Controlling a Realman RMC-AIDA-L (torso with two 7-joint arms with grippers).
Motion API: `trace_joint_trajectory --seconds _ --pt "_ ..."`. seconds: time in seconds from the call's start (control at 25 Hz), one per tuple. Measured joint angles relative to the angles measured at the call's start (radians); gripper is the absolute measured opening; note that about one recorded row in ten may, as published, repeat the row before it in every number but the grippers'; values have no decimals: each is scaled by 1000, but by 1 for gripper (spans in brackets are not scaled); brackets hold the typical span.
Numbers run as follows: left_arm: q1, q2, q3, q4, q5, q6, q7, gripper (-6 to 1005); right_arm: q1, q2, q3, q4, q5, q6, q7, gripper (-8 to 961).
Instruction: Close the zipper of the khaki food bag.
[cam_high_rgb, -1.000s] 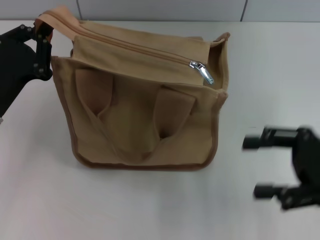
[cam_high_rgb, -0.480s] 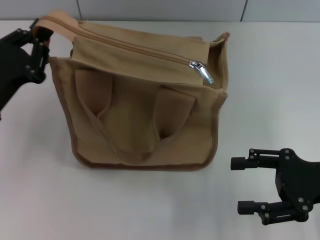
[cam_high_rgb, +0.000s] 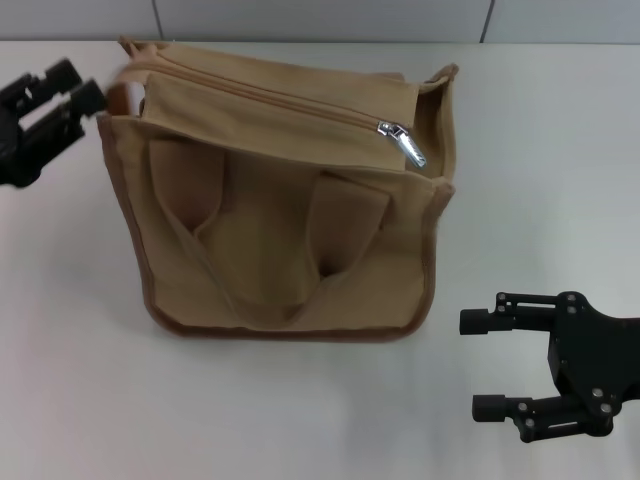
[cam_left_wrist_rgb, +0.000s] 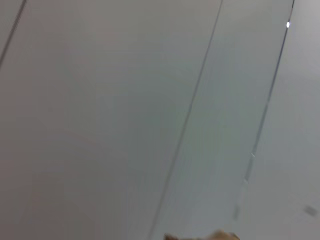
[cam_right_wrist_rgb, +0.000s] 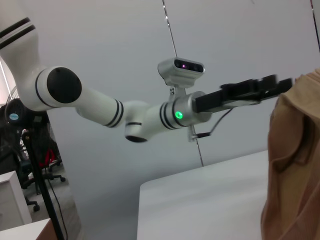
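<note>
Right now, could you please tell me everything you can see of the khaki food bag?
The khaki food bag is a boxy tan canvas tote with darker brown piping, resting on the white table. Two wide fabric handles droop over its front. The zipper crosses the top panel, its silver slider sitting at the robot's right end. The left gripper hovers open just off the bag's left corner; the right gripper is open, apart, nearer the robot.

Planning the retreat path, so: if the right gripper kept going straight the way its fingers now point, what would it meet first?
The open right gripper points toward the robot's left, nearer than the boxy khaki canvas food bag. It would probably meet only the bare white table, though height is unclear.
</note>
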Motion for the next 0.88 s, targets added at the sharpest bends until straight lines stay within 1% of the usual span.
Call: trace_joint_trajectory --seconds 0.08,0.12,0.16,0.2,0.24,0.28,0.32,0.36,0.4,0.44,0.48,0.52,0.56,0.6,0.64,0.72,0.8,0.88 --pt "0 0 0 0 0 0 0 282 1 0 0 0 0 5 0 783" --pt "23 38 1 99 112 67 -212 309 2 -1 0 -1 0 9 0 783" --pt "28 66 -2 110 170 122 -279 632 2 -1 0 -1 0 9 0 783" --pt "28 66 -2 110 170 122 -279 648 4 -2 0 -1 0 9 0 783" --pt "30 87 -2 102 213 202 -296 665 5 -3 0 -2 -1 9 0 783" --pt "30 87 -2 102 213 202 -296 681 7 -4 -1 -1 -4 10 0 783" --pt "27 88 3 99 246 276 -286 698 8 -4 -1 -1 -11 12 0 783" --pt "27 88 3 99 246 276 -286 714 8 -4 -1 -1 -11 12 0 783" --pt "25 82 8 99 263 300 -272 731 9 -3 -1 -1 -16 16 -3 783" --pt "25 82 8 99 263 300 -272 747 9 -1 -2 0 -21 23 -6 783" --pt "24 77 13 99 276 316 -258 764 9 0 -4 0 -25 29 -7 783" --pt "19 50 60 92 311 323 -198 780 12 2 -9 1 -32 43 -8 783" --pt "19 50 60 92 311 323 -198 797 12 2 -9 1 -32 43 -8 783" --pt "16 40 90 84 321 321 -168 813 14 2 -12 3 -35 47 -9 783" --pt "16 40 90 84 321 321 -168 813 16 4 -12 5 -37 50 -11 783" --pt "-1 21 149 49 363 306 -86 813 18 11 -13 15 -38 62 -31 783" --pt "-7 17 154 38 383 299 -60 813 18 12 -14 20 -38 68 -41 783" --pt "-26 5 160 10 447 266 -1 813 18 14 -14 41 -38 86 -61 783"
